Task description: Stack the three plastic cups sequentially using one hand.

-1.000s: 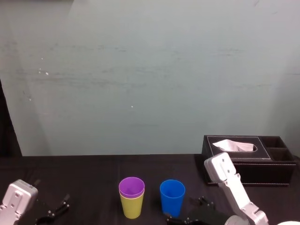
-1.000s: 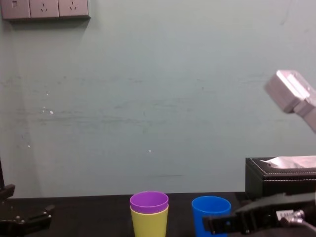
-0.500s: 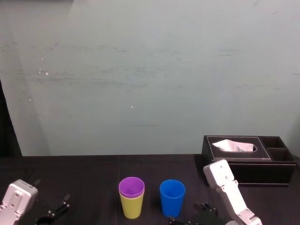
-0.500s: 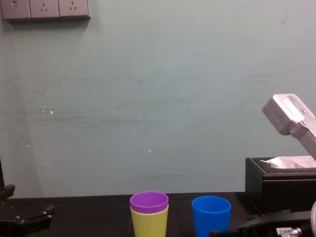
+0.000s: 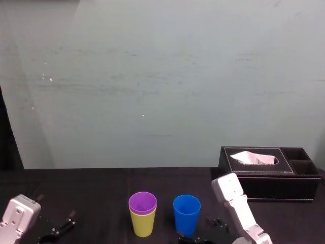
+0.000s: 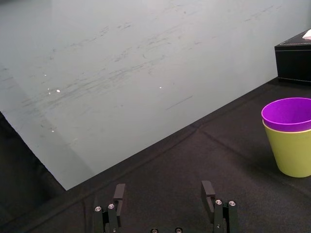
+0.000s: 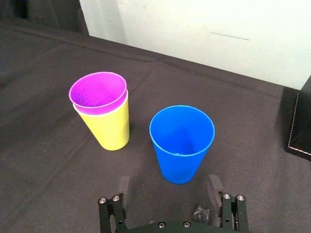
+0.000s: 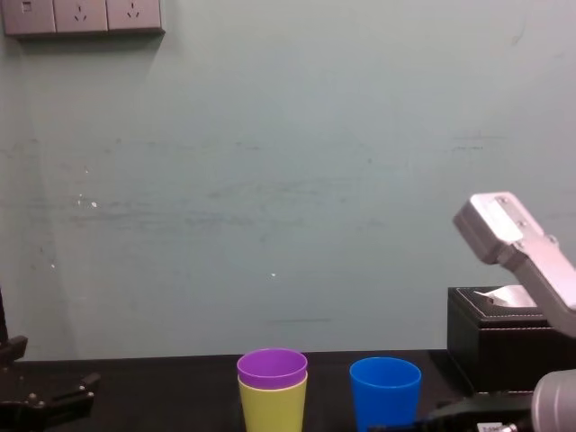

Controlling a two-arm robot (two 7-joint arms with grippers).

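right gripper (image 7: 169,185) spread wide and empty, low by the table's (image 5: 91,203) front edge, just short of the blue cup (image 5: 186,213), upright mid-table. just beside it, on its left, the purple cup (image 5: 142,202) sits nested in the yellow-green cup (image 5: 142,224). left gripper (image 6: 164,190) parked near the front left corner, fingers apart, empty

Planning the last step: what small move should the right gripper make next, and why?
Probably advance the open right gripper around the blue cup: it stands alone ahead, purple cup already nested in the yellow cup. Left gripper parked, open.
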